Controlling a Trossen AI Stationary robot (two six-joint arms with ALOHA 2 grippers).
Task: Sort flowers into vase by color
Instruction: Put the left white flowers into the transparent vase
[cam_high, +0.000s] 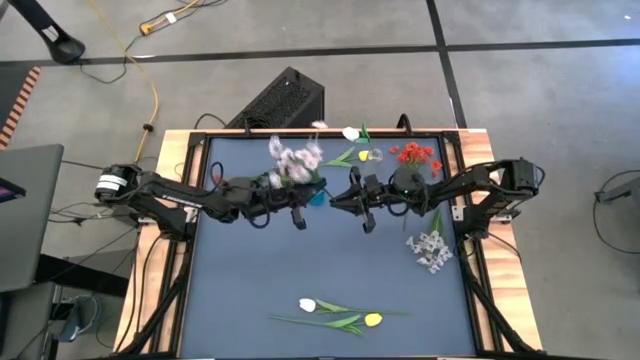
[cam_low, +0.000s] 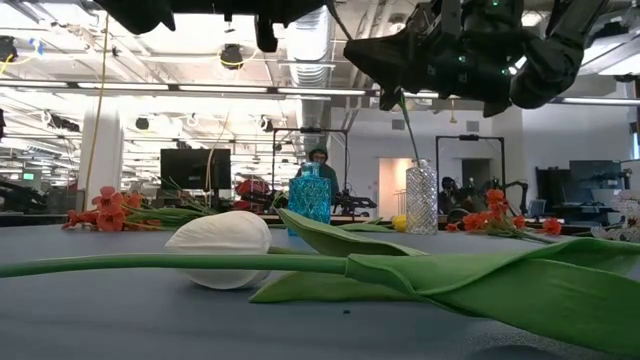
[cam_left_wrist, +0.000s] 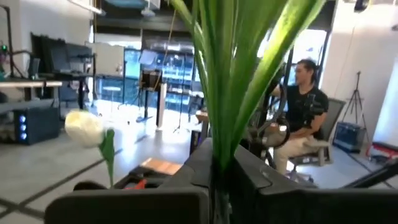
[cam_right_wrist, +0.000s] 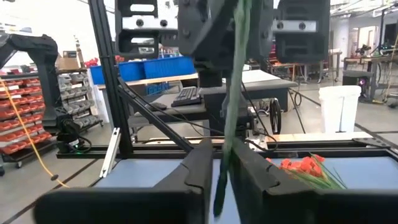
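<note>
Beyond the dark blue surface (cam_high: 250, 290) lies an open workshop with shelving, screens and a seated person (cam_left_wrist: 305, 118). Both arms reach in over the middle of the surface, toward its far side, and their tools meet there.

The left tool (cam_left_wrist: 214, 168) is pressed together on a thin green stem with long leaves (cam_left_wrist: 230, 68). The right tool (cam_right_wrist: 224, 169) stands slightly spread, with the same stem (cam_right_wrist: 236, 81) hanging between its fingers (cam_right_wrist: 199, 171) and the left tool above it in the right wrist view.

In the low view, a faceted blue glass vase (cam_low: 310, 200) and a tall clear cut-glass vase (cam_low: 421, 198) stand below the tools, and a thin stem (cam_low: 408, 130) rises from the clear vase toward them. A spray of small white-pink blossoms (cam_high: 295, 160) is held up by the left tool.

Red blossom clusters (cam_high: 415, 155) lie at the far right, with a white tulip (cam_high: 350, 133) and a yellow tulip (cam_high: 376, 155) near them. Another pale spray (cam_high: 430, 250) lies at the right edge. Near the front edge, a second white tulip (cam_high: 307, 305) and a second yellow tulip (cam_high: 373, 320) lie side by side on their leaves.
</note>
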